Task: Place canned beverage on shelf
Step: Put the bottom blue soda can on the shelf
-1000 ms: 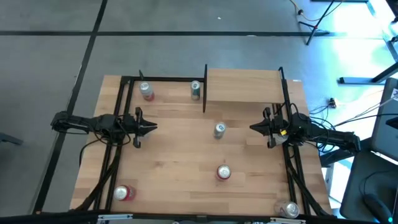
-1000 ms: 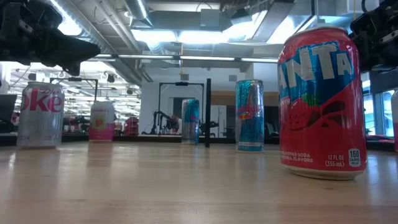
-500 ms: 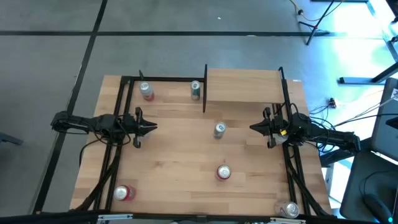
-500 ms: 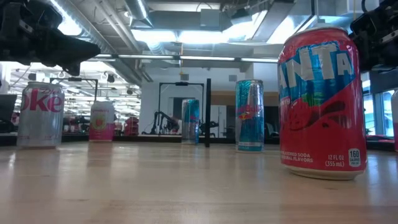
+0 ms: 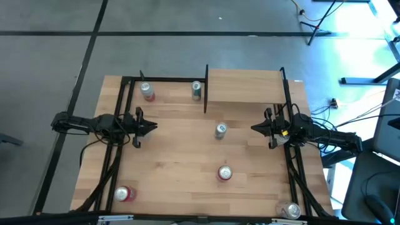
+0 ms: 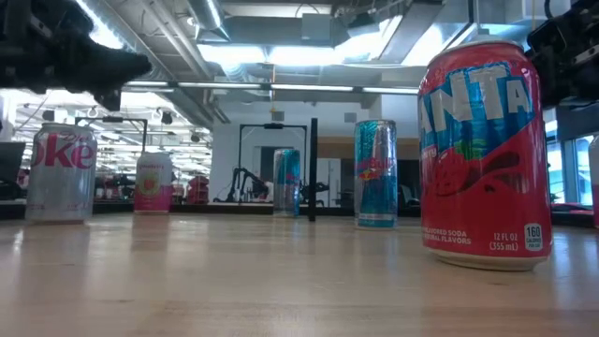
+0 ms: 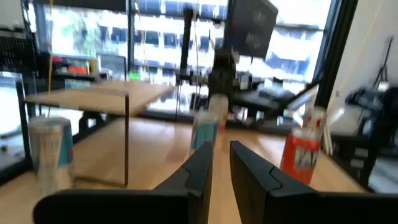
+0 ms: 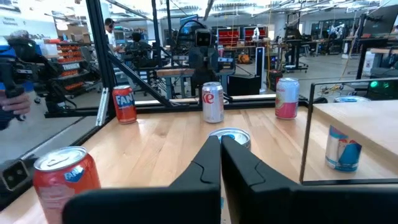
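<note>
The shelf [image 5: 245, 85], a small light-wood board on black posts, stands at the table's far right. Several cans stand upright on the tabletop: a pink one [image 5: 146, 92], a teal one [image 5: 197, 90] beside the shelf's left post, a slim blue one [image 5: 220, 130] at the centre and a red Fanta can [image 5: 224, 173] nearer the front. My left gripper [image 5: 154, 128] hovers at the left, pointing toward the centre, its fingers [image 7: 205, 155] a narrow gap apart with nothing between them. My right gripper [image 5: 253, 128] hovers opposite at the right, shut and empty [image 8: 221, 146].
Two more cans stand near the front corners: one at the left [image 5: 124, 194], one at the right [image 5: 289, 210]. A black frame [image 5: 165, 79] runs along the table's far and side edges. Bare tabletop lies between the two grippers around the slim blue can.
My left gripper has tipped its fingers slightly upward without leaving its place. The cans and my right gripper have kept still.
</note>
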`<action>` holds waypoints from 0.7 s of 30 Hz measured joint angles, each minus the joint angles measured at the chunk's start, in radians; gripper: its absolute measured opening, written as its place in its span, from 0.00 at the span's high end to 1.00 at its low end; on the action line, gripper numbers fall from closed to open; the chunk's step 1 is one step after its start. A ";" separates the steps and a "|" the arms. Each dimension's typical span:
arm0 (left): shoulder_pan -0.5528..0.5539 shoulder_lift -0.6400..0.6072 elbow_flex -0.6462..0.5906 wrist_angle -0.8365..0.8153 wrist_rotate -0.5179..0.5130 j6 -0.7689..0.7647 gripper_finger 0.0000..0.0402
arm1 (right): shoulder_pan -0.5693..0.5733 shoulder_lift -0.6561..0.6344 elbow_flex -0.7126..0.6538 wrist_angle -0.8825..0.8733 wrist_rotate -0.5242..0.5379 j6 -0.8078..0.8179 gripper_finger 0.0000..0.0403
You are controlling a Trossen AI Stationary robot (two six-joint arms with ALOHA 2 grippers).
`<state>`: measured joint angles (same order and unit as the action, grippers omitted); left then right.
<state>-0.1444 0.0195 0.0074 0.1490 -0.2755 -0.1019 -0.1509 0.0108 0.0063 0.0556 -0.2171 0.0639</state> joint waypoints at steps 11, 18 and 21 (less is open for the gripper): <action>0.000 0.000 0.000 0.286 -0.052 0.191 0.88 | 0.000 0.000 0.000 0.072 0.068 0.202 1.00; 0.000 0.066 0.000 0.316 -0.038 0.242 0.88 | 0.000 0.043 0.020 0.123 0.104 0.213 1.00; 0.000 0.110 0.000 0.330 -0.037 0.263 0.88 | 0.000 0.125 0.068 0.134 0.128 0.213 1.00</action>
<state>-0.1440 0.1293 0.0074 0.4792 -0.3129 0.1613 -0.1508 0.1356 0.0741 0.1898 -0.0890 0.2770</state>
